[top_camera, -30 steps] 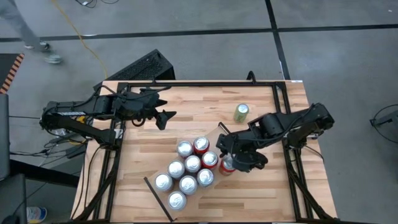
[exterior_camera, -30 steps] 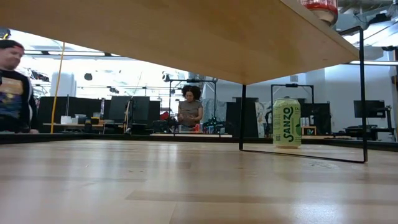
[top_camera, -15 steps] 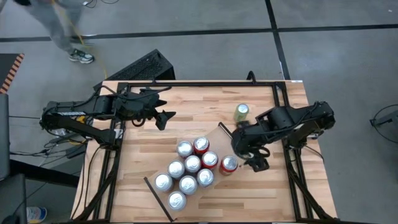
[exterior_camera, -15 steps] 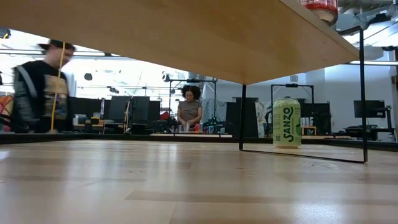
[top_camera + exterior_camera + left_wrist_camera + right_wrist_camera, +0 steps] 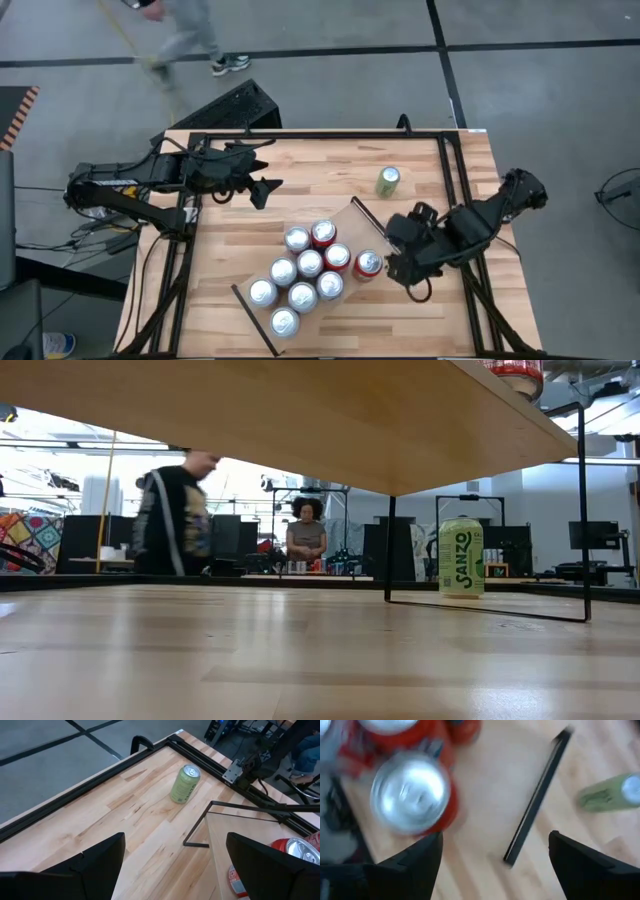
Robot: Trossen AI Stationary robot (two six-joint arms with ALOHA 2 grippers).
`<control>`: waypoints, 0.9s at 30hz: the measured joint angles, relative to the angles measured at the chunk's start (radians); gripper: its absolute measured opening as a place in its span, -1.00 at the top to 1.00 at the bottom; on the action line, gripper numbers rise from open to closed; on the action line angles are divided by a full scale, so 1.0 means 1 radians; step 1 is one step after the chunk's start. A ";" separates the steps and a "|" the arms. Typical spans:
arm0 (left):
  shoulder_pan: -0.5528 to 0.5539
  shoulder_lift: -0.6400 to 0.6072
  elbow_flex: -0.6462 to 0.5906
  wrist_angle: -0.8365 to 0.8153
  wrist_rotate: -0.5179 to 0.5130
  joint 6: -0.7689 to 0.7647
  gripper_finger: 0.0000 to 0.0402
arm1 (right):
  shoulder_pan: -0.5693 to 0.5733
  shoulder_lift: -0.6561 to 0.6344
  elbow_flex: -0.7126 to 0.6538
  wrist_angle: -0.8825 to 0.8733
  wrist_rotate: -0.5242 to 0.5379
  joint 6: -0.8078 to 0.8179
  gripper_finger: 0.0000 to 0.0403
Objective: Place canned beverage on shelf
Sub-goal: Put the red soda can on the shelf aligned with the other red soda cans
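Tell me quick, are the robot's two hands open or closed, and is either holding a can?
Left end effector: open, holding nothing.
Right end effector: open, empty, beside the red can on the shelf.

high cam: way up, looks straight down on whole table [image 5: 250,190], both arms in pic.
low cam: sits at tabletop height under the shelf [image 5: 300,410], looks flat across to the room.
left wrist cam: looks fwd over far table corner, sees green can [image 5: 185,784].
right wrist cam: v. close, looks down on a red can [image 5: 412,795].
shared: green can shows in all 4 views; shelf too.
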 joint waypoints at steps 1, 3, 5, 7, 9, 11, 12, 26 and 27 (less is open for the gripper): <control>0.000 0.000 0.000 0.001 -0.001 0.000 -0.65 | -0.001 -0.008 0.000 0.002 0.029 -0.001 -0.64; 0.000 0.000 0.000 0.001 -0.001 -0.001 -0.65 | -0.017 -0.010 0.000 0.001 0.055 -0.032 -0.57; 0.000 0.000 0.000 0.002 -0.001 -0.001 -0.65 | -0.038 -0.007 0.000 0.001 0.058 -0.079 -0.48; 0.000 0.000 0.000 0.001 -0.001 -0.001 -0.65 | -0.051 -0.005 0.000 0.003 0.057 -0.132 -0.40; 0.000 0.000 0.000 -0.001 -0.002 -0.001 -0.65 | -0.062 -0.003 0.000 0.003 0.056 -0.175 -0.35; 0.000 0.000 0.000 -0.004 -0.002 -0.001 -0.65 | -0.074 0.003 0.000 0.001 0.051 -0.219 -0.33; 0.000 0.000 0.000 -0.005 -0.002 -0.002 -0.65 | -0.080 0.007 0.000 0.002 0.041 -0.239 -0.32; 0.000 0.000 0.000 -0.030 -0.003 -0.001 -0.65 | -0.112 0.034 0.000 0.122 -0.052 -0.482 -0.32; 0.000 0.000 0.000 -0.030 -0.003 -0.001 -0.65 | -0.112 0.034 0.000 0.128 -0.051 -0.495 -0.32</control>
